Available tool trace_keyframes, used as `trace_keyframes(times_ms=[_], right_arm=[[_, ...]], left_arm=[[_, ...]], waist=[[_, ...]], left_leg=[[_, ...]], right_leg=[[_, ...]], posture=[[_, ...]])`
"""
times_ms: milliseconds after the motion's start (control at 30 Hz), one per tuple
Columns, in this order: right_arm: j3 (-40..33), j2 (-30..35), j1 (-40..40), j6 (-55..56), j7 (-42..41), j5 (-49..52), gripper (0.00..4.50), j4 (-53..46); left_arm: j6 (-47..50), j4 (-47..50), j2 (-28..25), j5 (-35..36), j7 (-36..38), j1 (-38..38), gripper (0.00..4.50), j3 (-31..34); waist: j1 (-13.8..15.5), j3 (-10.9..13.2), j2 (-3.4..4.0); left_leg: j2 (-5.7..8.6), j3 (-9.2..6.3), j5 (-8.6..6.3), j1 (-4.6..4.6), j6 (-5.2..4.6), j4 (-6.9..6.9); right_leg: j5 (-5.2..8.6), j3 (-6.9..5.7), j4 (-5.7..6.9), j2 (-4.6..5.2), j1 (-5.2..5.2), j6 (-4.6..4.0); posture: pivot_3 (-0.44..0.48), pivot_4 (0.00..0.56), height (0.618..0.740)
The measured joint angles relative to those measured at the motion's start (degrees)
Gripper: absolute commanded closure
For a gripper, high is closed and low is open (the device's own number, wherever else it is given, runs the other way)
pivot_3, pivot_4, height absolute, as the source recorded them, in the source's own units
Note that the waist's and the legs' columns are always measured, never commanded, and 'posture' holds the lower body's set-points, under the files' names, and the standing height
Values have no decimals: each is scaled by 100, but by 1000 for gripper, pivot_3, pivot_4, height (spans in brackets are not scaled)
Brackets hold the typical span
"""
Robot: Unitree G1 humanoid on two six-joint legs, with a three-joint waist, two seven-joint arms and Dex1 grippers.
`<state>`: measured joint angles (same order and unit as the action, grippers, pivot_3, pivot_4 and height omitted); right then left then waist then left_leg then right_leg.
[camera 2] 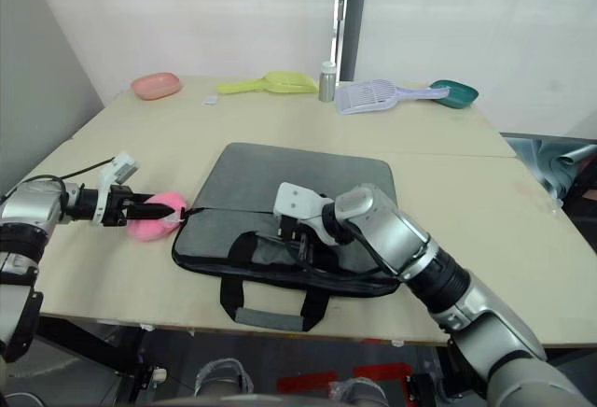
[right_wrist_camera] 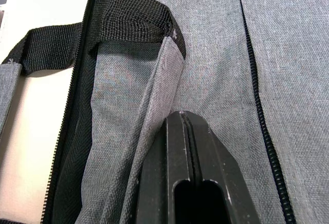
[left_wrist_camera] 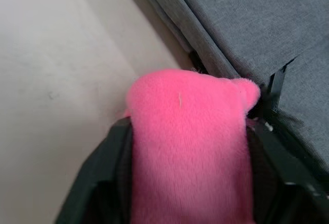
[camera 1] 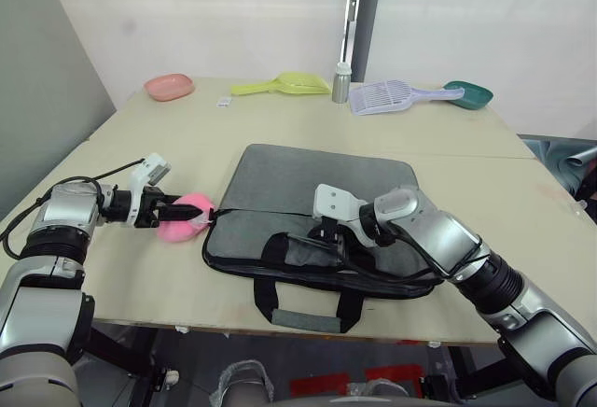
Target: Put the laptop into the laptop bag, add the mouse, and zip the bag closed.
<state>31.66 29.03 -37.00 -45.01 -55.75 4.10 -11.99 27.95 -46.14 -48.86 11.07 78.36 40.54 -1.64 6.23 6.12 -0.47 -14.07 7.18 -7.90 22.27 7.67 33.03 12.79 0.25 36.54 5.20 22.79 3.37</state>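
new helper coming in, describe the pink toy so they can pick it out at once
On the tan table, find the grey laptop bag near the front edge. At its left end, the left gripper is shut on a pink plush toy. It is the one soft, bright pink thing there; the pink dish at the back is hard and paler.

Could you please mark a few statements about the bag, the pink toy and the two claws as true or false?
1. The left claw grips the pink plush toy. True.
2. The pink plush toy lies inside the laptop bag. False: it sits on the table, at the bag's left corner.
3. The right claw is shut, its fingers pressed together over the grey fabric. True.
4. The bag stands upright on its edge. False: it lies flat on the table.
5. The green scoop lies beside the bag's handles. False: it lies at the table's far edge.
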Motion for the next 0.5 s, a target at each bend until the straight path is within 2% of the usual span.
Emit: trace_keyframes(times_ms=[100,133,267,400,500], right_arm=[[2,1,0,0,-2,0,4500,-12],[2,3,3,0,-3,1,4500,-23],[2,23,20,7,-9,5,4500,-50],[4,62,52,68,-34,4,4500,-113],[43,64,37,217,-51,4,4500,-51]], left_arm=[[224,201,-8,127,-30,-188,4271,206],[327,353,-11,221,-37,-323,4450,311],[643,1024,-37,471,-149,-813,4450,576],[1143,2528,-196,1020,-258,-1770,4450,1131],[1441,3793,-574,1392,-249,-2591,4450,1578]], waist=[[-9,3,4],[-13,5,8],[-15,10,16],[-35,20,21],[-66,22,23]], left_leg=[[0,1,0,0,0,-5],[0,2,0,0,1,-6],[0,3,-1,3,1,-15],[-2,3,-1,12,2,-30],[-2,10,-1,10,3,-58]], right_leg=[[0,0,-5,0,0,0],[0,1,-8,0,1,0],[0,-1,-20,0,1,1],[0,-7,-44,-1,5,1],[2,-8,-58,-2,9,3]], posture=[[0,150,740],[0,150,740],[0,150,740],[0,150,740],[0,150,740]])
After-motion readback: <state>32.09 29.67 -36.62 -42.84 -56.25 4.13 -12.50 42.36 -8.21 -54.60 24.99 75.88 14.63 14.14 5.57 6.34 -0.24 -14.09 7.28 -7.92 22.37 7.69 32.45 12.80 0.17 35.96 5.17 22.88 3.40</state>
